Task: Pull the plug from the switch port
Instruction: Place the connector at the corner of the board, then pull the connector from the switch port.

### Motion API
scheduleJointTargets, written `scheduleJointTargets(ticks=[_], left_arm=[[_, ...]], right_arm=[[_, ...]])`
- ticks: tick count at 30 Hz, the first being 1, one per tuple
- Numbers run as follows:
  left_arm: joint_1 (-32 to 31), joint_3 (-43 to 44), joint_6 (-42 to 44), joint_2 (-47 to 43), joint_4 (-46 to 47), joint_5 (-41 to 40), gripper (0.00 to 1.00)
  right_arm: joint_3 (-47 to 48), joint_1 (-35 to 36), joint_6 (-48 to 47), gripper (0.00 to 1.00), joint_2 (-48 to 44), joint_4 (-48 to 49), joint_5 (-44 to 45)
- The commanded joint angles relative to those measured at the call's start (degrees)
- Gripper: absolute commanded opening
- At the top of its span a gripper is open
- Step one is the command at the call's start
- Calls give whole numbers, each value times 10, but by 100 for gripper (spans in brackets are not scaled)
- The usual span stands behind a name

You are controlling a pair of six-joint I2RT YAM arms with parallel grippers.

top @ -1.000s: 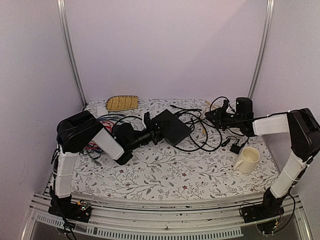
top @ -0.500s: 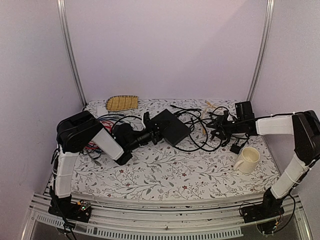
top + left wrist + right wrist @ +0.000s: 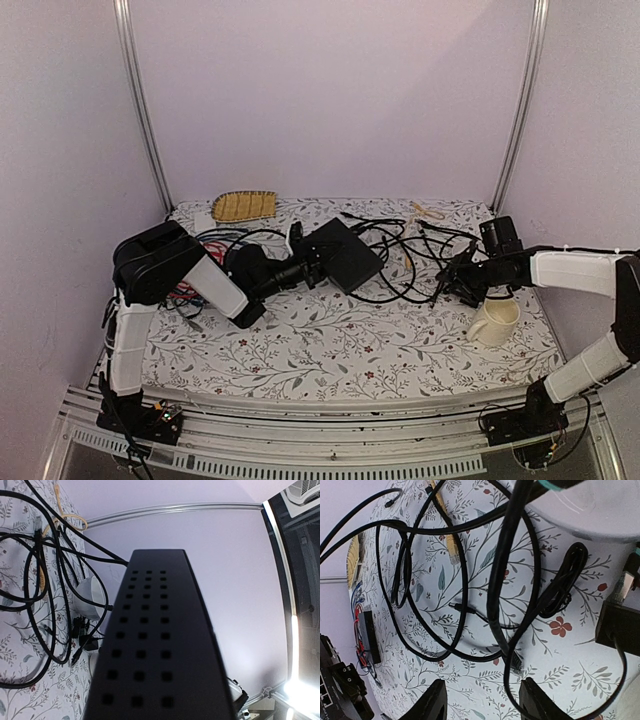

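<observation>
Left gripper (image 3: 314,263) at the switch (image 3: 347,253) (left corner), right gripper (image 3: 458,282) among black cables (image 3: 400,262) beside a cream mug (image 3: 496,320).

My overhead view is softly, evenly lit; on the left wrist camera, glare flares lower right and the matte-black perforated box (image 3: 155,645) looms soft-focused.

No legible text, label, brand name, number or sign appears in any view. The flat matte-black rectangular switch (image 3: 160,645) shows only a grid of small square holes on its broad face in the left wrist view. The counter (image 3: 475,690) bears a printed pattern of leaves and small red flowers, without lettering. Any markings on the smaller items are too small or blurred to read.
</observation>
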Motion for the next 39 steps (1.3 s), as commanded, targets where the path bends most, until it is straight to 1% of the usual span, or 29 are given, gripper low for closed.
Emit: scheduleJointTargets(ticks=[1, 3, 6, 9, 12, 13, 17, 22, 28, 39], left_arm=[[6, 15, 13, -39, 50, 16, 0], [6, 11, 13, -41, 52, 18, 0], [6, 2, 10, -43, 58, 19, 0], [6, -3, 5, -41, 67, 22, 0], [5, -3, -3, -38, 75, 26, 0], [5, -2, -4, -38, 75, 27, 0], [2, 6, -11, -36, 72, 36, 0], [1, 8, -19, -32, 71, 40, 0], [0, 16, -25, -28, 67, 40, 0], [-3, 41, -28, -17, 51, 46, 0]], right_arm=[[-5, 15, -27, 50, -53, -32, 83], [5, 24, -27, 50, -78, -34, 96], [16, 37, -31, 50, -116, -19, 90], [8, 48, -23, 50, -149, 35, 57], [2, 57, -4, 50, -149, 90, 10], [-1, 58, 4, 50, -143, 110, -13], [-8, 70, 29, 50, -113, 194, -58], [16, 93, 38, 49, -55, 261, -96], [41, 112, 60, 49, 8, 318, -129], [92, 136, 93, 49, 103, 381, -158]])
